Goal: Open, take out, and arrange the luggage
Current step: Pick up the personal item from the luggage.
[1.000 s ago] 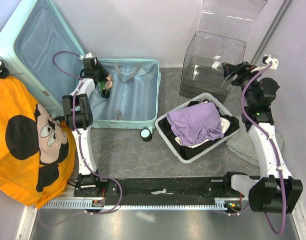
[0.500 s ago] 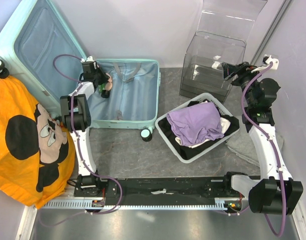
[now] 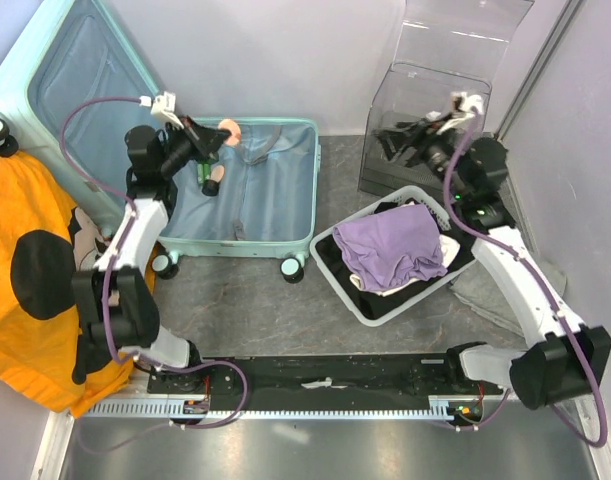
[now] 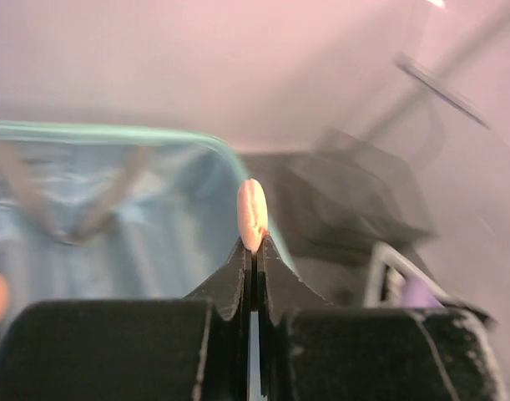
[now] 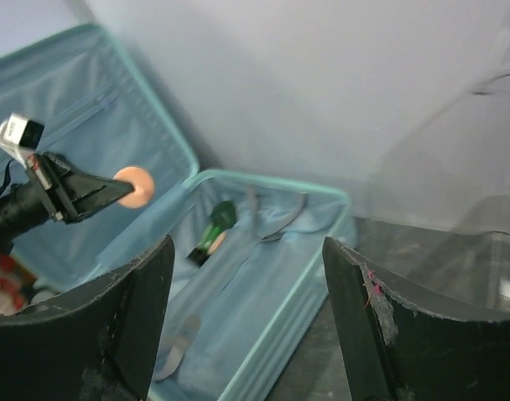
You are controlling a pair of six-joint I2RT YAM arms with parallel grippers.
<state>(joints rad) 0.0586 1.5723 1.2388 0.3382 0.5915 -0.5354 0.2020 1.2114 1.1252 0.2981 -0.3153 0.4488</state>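
Observation:
The mint luggage [image 3: 270,205] lies open on the floor, its lid [image 3: 75,80] leaning up at the back left. My left gripper [image 3: 215,137] hovers over the base's back left corner, shut on a small flat peach disc [image 3: 229,130], seen edge-on in the left wrist view as the peach disc [image 4: 252,214] between my left gripper [image 4: 253,247] tips. A green bottle-like item [image 3: 206,172] lies on the blue lining [image 5: 263,292]. My right gripper [image 3: 390,143] is open and empty above the clear box, facing the luggage. Its fingers [image 5: 133,317] stand wide apart.
A white mesh basket [image 3: 357,300] with a purple garment [image 3: 393,245] sits right of the luggage. A clear plastic box [image 3: 435,100] stands at the back right. A large orange cartoon-mouse cloth [image 3: 35,270] covers the left side. Grey fabric [image 3: 485,290] lies by the right arm.
My left gripper closed on the peach disc inside the luggage and lifted it up and back. My right arm swung left, turning its gripper toward the luggage.

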